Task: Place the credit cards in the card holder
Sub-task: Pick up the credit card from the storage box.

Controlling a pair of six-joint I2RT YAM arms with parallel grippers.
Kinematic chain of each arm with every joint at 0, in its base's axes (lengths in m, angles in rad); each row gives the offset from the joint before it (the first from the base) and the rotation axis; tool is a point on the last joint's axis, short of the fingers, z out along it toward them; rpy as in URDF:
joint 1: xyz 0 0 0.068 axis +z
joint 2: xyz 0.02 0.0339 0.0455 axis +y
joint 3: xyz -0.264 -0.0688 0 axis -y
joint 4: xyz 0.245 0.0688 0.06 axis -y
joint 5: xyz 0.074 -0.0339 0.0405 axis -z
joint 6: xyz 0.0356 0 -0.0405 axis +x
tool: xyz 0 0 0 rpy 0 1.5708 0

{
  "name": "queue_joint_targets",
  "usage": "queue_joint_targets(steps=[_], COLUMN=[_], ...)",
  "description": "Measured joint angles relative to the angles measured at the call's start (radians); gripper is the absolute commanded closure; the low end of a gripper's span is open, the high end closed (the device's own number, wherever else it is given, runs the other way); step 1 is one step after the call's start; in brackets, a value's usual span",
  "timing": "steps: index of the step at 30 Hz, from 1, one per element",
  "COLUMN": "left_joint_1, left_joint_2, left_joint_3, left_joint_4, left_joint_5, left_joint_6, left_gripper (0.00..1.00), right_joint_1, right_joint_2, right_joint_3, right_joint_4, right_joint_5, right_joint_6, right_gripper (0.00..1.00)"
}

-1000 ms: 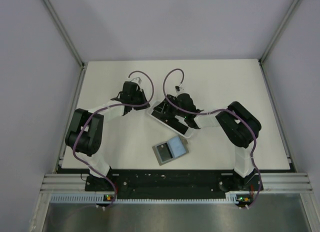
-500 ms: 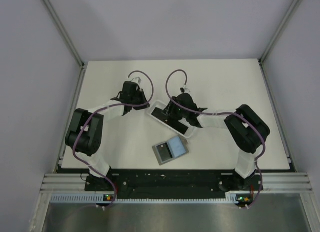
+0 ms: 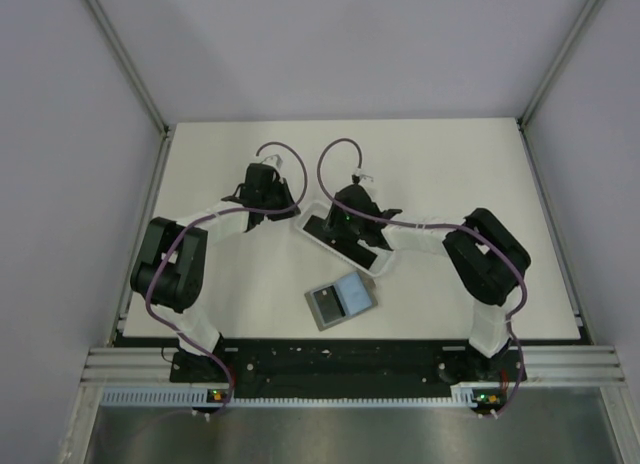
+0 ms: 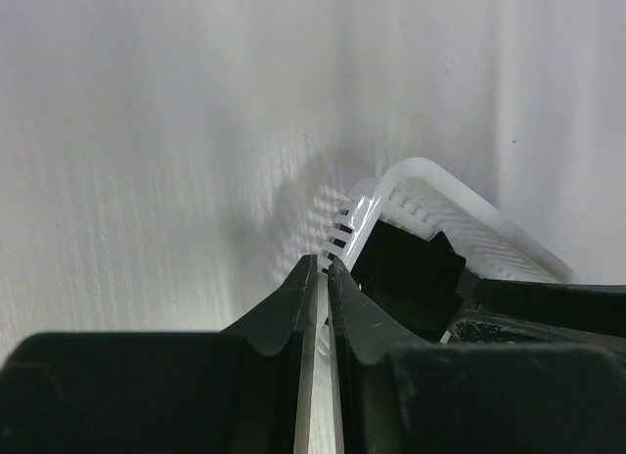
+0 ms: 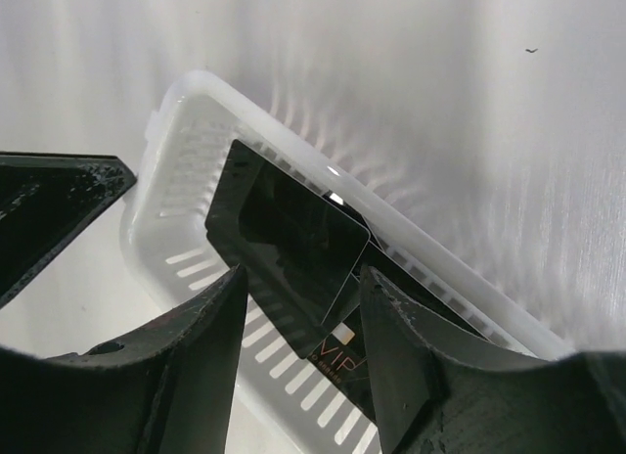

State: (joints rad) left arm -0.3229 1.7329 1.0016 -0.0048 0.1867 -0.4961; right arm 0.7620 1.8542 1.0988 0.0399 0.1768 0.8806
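The white bench (image 3: pixel 450 164) carries a white slotted tray (image 3: pixel 374 268), which lies at a slant between the two arms. The left hand (image 4: pixel 321 261) sits at the tray's end corner, its fingers almost together with a thin pale strip of the tray's wall clamped between them. The right hand (image 5: pixel 301 276) hangs over the tray's middle with its fingers (image 5: pixel 210 337) well apart, one on either side of the cards below and closed on nothing. The card holder (image 3: pixel 341 301) lies open on the bench on the side of the tray towards the arm bases, near it but not touching, one half grey and the other pale blue. The credit cards (image 5: pixel 284 234) lie inside the tray, black and overlapping. One of them bears "VIP" in pale letters under a small light square; a finer line below the letters is too small to read. Since half a second ago the right hand has slid along the tray towards the end the left hand holds, and its elbow has drawn in. The tray, card holder and left arm have stayed put
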Motion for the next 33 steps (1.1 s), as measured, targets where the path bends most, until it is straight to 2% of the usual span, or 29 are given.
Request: queue_joint_targets(steps=[13,33], left_joint_1=[0.0,0.001], left_joint_2=[0.0,0.0], left_joint_3=[-0.013,-0.014], left_joint_4=[0.024,0.039], left_joint_5=[0.004,-0.034], left_joint_6=[-0.007,-0.006], left_gripper=[0.87,0.88], right_joint_1=[0.039,0.03], right_joint_2=[0.043,0.071], right_joint_3=[0.017,-0.053], right_joint_4=[-0.027,0.206], right_joint_5=[0.172,0.117], right_joint_6=[-0.001,-0.014], right_gripper=[0.48,0.48])
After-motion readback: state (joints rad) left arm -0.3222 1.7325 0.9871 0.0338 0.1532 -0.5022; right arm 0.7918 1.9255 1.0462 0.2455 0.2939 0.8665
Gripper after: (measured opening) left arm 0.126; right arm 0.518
